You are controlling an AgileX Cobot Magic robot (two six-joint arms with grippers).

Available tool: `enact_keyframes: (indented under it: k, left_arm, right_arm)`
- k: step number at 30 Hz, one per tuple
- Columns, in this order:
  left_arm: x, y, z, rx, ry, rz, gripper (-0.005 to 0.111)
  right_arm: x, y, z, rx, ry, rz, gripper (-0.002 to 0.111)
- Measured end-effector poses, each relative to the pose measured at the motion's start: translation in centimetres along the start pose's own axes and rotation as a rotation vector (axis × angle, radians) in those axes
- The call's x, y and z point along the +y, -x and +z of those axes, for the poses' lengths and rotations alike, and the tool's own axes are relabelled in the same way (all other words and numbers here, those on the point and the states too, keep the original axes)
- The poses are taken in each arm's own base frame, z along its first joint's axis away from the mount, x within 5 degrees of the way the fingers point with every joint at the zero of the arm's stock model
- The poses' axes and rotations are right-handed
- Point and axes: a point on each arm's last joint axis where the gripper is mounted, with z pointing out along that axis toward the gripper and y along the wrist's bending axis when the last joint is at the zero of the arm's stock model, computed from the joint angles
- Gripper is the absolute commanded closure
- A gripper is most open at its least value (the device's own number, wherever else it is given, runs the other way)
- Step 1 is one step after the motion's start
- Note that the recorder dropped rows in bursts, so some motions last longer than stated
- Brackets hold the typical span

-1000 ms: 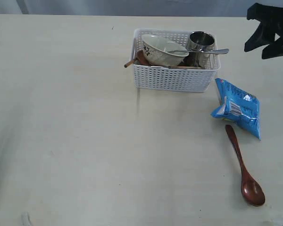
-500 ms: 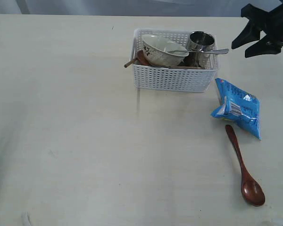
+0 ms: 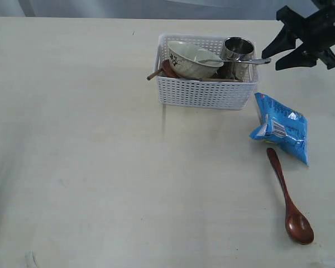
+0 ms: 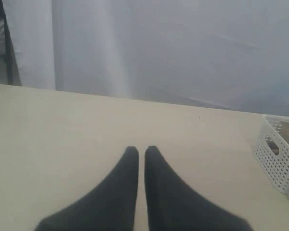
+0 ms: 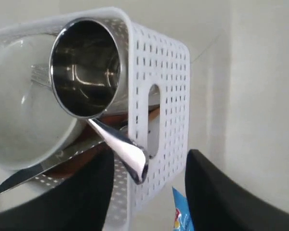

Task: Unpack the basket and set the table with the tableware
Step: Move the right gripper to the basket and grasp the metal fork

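The white basket [image 3: 206,92] stands at the back of the table [image 3: 89,156]. It holds the cream bowl [image 3: 192,60], the steel cup [image 3: 238,49], brown sticks [image 3: 153,75] and the silver fork [image 3: 234,61], which lies across the rim. One red-brown spoon [image 3: 287,204] lies on the table, front right. My right gripper [image 3: 269,62] is open at the basket's right end. In the right wrist view the fork's handle tip [image 5: 134,158] sits between the spread fingers of that gripper [image 5: 149,154], untouched, beside the cup [image 5: 84,67]. My left gripper [image 4: 141,149] is shut and empty, high over bare table.
A crinkly blue snack bag [image 3: 282,128] lies right of the basket, just behind the spoon's handle, and shows in the right wrist view as the bag [image 5: 180,217]. The basket's corner [image 4: 279,163] is far off in the left wrist view. A pale curtain hangs behind the table.
My right gripper has moved left and slightly down from the table's far right corner, ending with its fingers on either side of the fork's handle tip. Everything else is still.
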Motion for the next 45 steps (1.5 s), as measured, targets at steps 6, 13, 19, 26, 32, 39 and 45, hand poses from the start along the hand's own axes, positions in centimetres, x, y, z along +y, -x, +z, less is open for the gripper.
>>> enact_keyframes:
  k: [6, 13, 19, 26, 32, 39, 45]
  left_arm:
    - [0.0, 0.0, 0.0, 0.0, 0.0, 0.0, 0.101]
    - [0.0, 0.0, 0.0, 0.0, 0.0, 0.0, 0.101]
    - [0.0, 0.0, 0.0, 0.0, 0.0, 0.0, 0.101]
    - [0.0, 0.0, 0.0, 0.0, 0.0, 0.0, 0.101]
    - [0.0, 0.0, 0.0, 0.0, 0.0, 0.0, 0.101]
    - [0.0, 0.0, 0.0, 0.0, 0.0, 0.0, 0.101]
    - [0.0, 0.0, 0.0, 0.0, 0.0, 0.0, 0.101]
  right_arm:
    - [-0.4, -0.1, 0.8, 0.034, 0.027, 0.004, 0.063]
    - [0.1, 0.1, 0.8, 0.01, 0.074, 0.009, 0.067]
    - [0.1, 0.1, 0.8, 0.008, 0.077, 0.004, 0.073]
    - [0.1, 0.1, 0.8, 0.006, 0.078, 0.005, 0.074]
    - [0.1, 0.2, 0.8, -0.002, 0.075, 0.005, 0.074]
    - [-0.2, 0.2, 1.2, 0.002, 0.076, 0.014, 0.074]
    - [-0.9, 0.1, 2.2, 0.032, 0.091, 0.042, 0.074]
